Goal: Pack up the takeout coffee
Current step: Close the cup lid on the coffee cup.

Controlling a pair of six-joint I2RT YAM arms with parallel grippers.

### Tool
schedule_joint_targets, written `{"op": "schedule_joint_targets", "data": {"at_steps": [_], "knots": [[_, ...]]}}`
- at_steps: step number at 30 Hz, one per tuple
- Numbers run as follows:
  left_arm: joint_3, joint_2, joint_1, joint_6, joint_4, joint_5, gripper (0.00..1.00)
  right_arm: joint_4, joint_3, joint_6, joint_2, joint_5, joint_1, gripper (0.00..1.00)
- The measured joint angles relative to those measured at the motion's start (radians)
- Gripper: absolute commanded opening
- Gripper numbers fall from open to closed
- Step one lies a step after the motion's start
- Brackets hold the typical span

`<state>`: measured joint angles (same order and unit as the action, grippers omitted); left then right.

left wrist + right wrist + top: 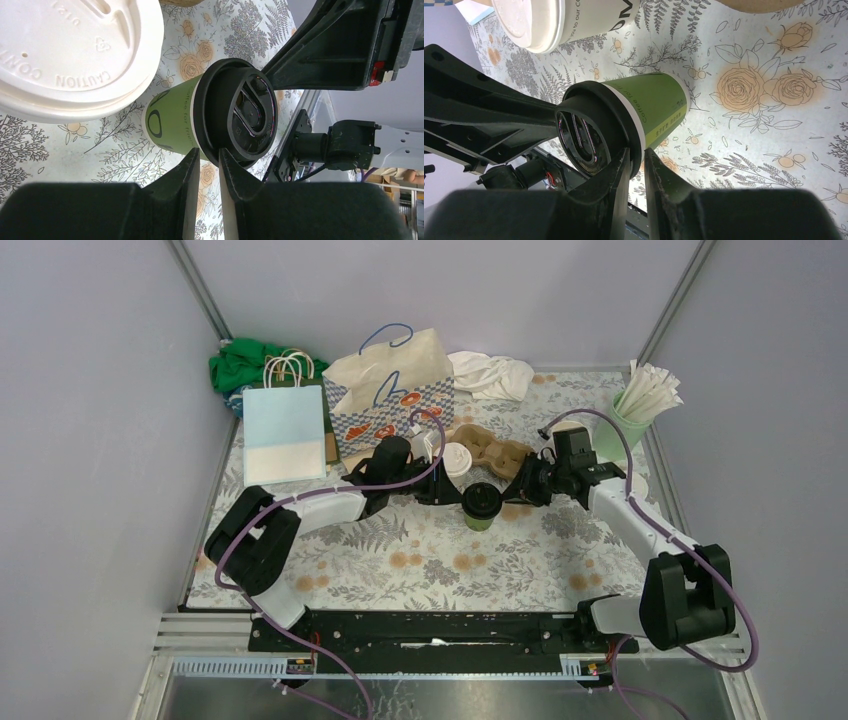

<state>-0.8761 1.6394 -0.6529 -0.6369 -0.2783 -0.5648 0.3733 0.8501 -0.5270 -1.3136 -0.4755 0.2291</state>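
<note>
A green paper cup (481,512) with a black lid (481,499) stands upright on the floral table, mid-table. My left gripper (450,492) is at its left and my right gripper (514,490) at its right. In the left wrist view the gripper (207,156) is closed to a narrow gap on the rim of the black lid (235,117). In the right wrist view the gripper (637,152) pinches the lid's rim (584,130) the same way. A cream cup with a white lid (457,460) stands just behind, also showing in the left wrist view (75,55) and the right wrist view (531,20).
A brown cardboard cup carrier (492,448) lies behind the cups. A patterned paper bag (395,390) and a light blue bag (285,430) stand at the back left. A mint tumbler of wrapped straws (625,420) stands back right. White cloth (495,375) and green cloth (245,360) lie at the back.
</note>
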Motion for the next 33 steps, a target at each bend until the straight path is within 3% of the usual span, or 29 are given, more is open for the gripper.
{"op": "schedule_joint_targets", "data": {"at_steps": [7, 15, 33], "knots": [[0.000, 0.006, 0.000, 0.000, -0.007, -0.008, 0.21, -0.021, 0.000, 0.003, -0.018, -0.015, 0.000, 0.18], [0.000, 0.007, 0.005, 0.004, -0.017, -0.011, 0.10, -0.076, -0.021, 0.003, -0.024, -0.034, -0.001, 0.16], [0.074, 0.007, 0.014, 0.006, -0.169, -0.004, 0.06, -0.201, -0.096, -0.009, -0.003, -0.069, -0.009, 0.16]]}}
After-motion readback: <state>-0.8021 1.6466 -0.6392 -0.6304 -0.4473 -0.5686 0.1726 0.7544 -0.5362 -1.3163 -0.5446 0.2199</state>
